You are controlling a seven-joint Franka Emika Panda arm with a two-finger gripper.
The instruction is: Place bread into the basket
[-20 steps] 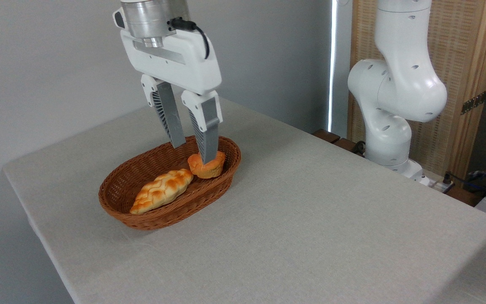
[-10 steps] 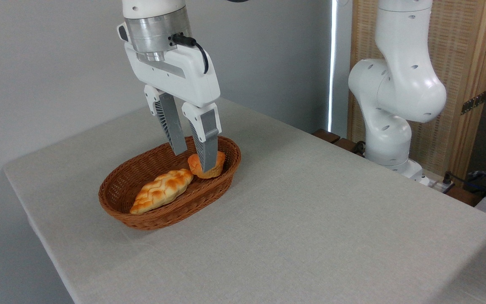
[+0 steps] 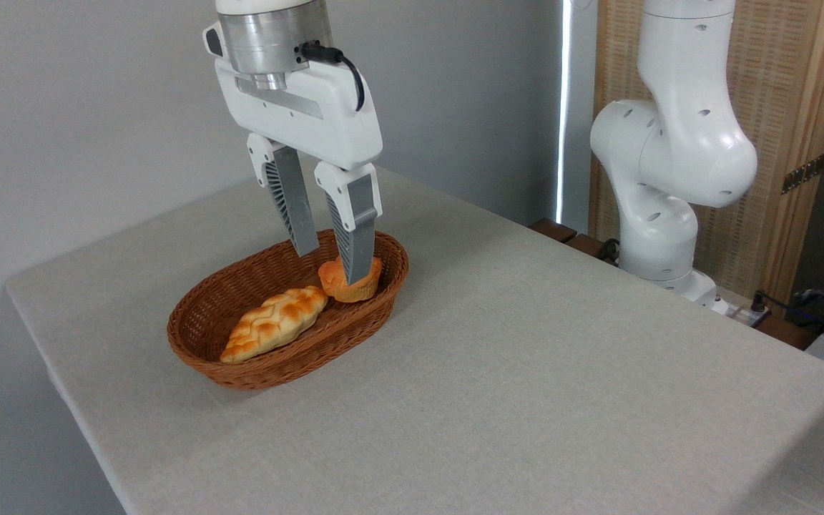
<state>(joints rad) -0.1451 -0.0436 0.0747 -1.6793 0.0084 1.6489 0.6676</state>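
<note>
From the fixed camera, the oval wicker basket [image 3: 240, 361] sits on the grey cloth-covered table [image 3: 526, 372], toward its left side. Inside it, at the right-hand end, lies the small round orange bun [image 3: 365, 285] with its folded top upward, resting against the basket's inner wall. Beside it, toward the near left, a longer golden braided loaf [image 3: 275, 322] lies lengthwise along the basket floor, its tip just beside the bun. The gripper [image 3: 332, 263] hangs over the basket's right end, pointing down, with its two ribbed grey fingers [image 3: 290, 209] spread apart and a clear gap between them. The nearer finger crosses in front of the bun, its tip overlapping the bun's top in this view; whether it touches the bun cannot be told. The farther finger ends above the basket's far rim, clear of both breads. Nothing is held between the fingers. The white robot arm [image 3: 677, 150] rises at the right behind the table's far edge, in front of a woven wooden screen [image 3: 798, 86].
</note>
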